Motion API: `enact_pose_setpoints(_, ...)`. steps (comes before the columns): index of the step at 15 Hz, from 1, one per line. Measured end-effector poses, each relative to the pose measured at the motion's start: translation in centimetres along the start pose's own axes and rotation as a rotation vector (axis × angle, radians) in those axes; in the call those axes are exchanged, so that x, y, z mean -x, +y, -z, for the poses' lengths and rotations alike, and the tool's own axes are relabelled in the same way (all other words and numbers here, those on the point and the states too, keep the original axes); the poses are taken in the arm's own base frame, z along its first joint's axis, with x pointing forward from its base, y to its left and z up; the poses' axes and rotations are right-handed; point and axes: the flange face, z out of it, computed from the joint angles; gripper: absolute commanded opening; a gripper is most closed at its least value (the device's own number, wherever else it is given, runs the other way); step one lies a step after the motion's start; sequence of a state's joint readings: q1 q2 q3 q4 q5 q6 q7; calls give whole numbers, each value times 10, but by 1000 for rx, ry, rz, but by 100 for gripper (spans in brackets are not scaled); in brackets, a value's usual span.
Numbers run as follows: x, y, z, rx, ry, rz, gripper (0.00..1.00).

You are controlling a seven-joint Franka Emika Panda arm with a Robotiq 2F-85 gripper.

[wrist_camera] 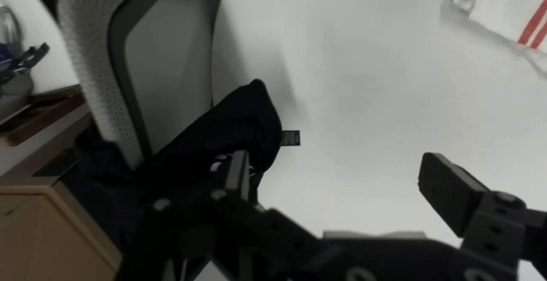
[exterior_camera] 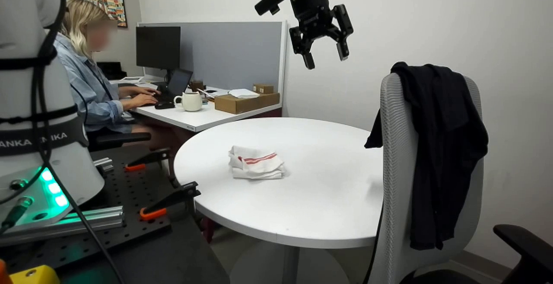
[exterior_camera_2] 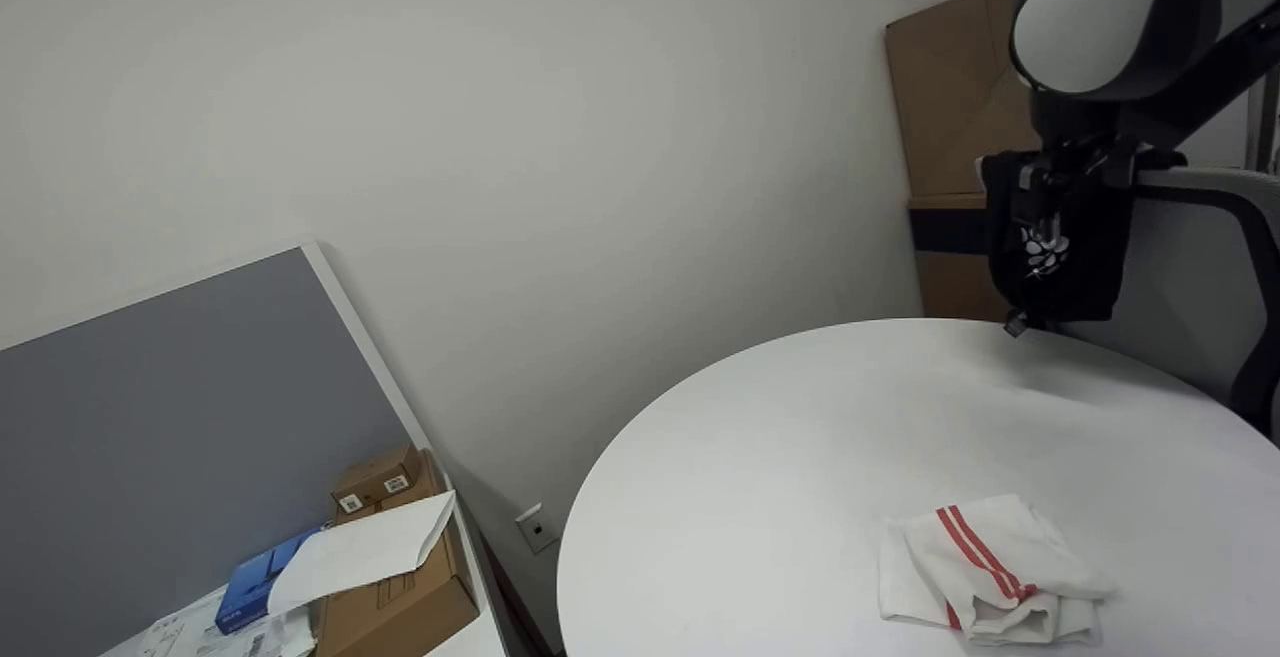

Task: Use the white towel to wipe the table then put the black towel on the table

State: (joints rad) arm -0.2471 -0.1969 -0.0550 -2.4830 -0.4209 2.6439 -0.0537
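Note:
The white towel (exterior_camera: 258, 165) with red stripes lies folded and slightly rumpled on the round white table (exterior_camera: 319, 206). It also shows in an exterior view (exterior_camera_2: 1000, 567) and at the upper right of the wrist view (wrist_camera: 504, 11). The black towel (exterior_camera: 445, 145), a dark cloth, hangs over the chair back; its white print and small tag show in the wrist view (wrist_camera: 243, 118). My gripper (exterior_camera: 326, 57) is open and empty, high above the table. In the wrist view one finger of the gripper (wrist_camera: 335, 161) overlaps the black cloth; whether they touch cannot be told.
The grey mesh chair (exterior_camera: 393, 180) stands against the table's edge. A desk (exterior_camera: 203, 122) with a mug (exterior_camera: 190, 101), monitor (exterior_camera: 158, 47) and cardboard boxes (exterior_camera: 246, 102) is behind, with a seated person (exterior_camera: 93, 76). Clamps (exterior_camera: 173, 197) sit on the robot's black base. A wall is behind the table.

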Motion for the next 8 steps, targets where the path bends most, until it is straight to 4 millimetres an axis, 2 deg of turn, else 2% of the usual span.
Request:
enact_pose_setpoints(4,-8,26,20,101,42,-31,100)
enact_pose_setpoints(8,-2,65,23,138,48,-104,100)
